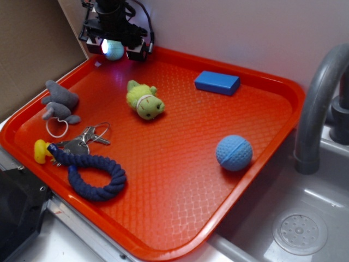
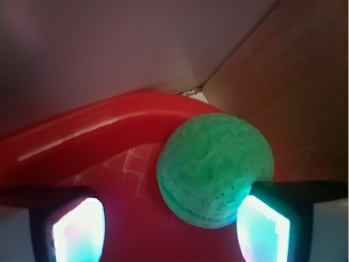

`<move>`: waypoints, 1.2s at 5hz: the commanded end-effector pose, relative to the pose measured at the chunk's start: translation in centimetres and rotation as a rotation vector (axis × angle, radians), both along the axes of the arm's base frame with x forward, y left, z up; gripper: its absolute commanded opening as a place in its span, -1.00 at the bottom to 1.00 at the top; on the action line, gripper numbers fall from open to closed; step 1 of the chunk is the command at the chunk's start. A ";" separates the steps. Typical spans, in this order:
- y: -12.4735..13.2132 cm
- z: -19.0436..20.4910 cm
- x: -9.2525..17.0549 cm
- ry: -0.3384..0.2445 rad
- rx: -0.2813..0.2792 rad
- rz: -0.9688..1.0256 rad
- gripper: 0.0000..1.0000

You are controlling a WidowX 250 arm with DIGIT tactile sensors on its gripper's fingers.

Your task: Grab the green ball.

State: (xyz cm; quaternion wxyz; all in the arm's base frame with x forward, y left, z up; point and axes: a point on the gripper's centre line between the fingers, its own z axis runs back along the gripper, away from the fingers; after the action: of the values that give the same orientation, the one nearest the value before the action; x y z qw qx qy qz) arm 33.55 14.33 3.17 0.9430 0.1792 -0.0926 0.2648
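Beside a grey sink, a textured orange plastic tray [image 1: 180,218] carries scattered toys, and the small pale sage-green ribbed ball [image 1: 114,49] sits in its far corner. The black end effector [image 1: 114,47] hangs over that corner with its lit fingers [image 2: 262,224] apart on either side of the ball, apparently lined up to close on it; whether the pads already touch it I cannot tell.

Green ball [image 1: 114,49]: partly hidden between gripper [image 1: 115,49] pads; contact cannot be told. Arm: cut off at top edge. Keys [image 1: 82,143]: partly covered by blue rope [image 1: 92,173].
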 end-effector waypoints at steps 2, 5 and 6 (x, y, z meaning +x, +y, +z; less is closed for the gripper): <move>1.2 1.4 0.7 -0.048 0.025 0.021 -1.00; 0.5 1.0 0.8 -0.007 0.029 -0.012 -1.00; 0.3 0.9 0.8 0.004 0.036 -0.016 -1.00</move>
State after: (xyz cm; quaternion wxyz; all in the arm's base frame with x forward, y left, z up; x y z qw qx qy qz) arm 33.53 14.50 2.71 0.9426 0.1958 -0.0754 0.2597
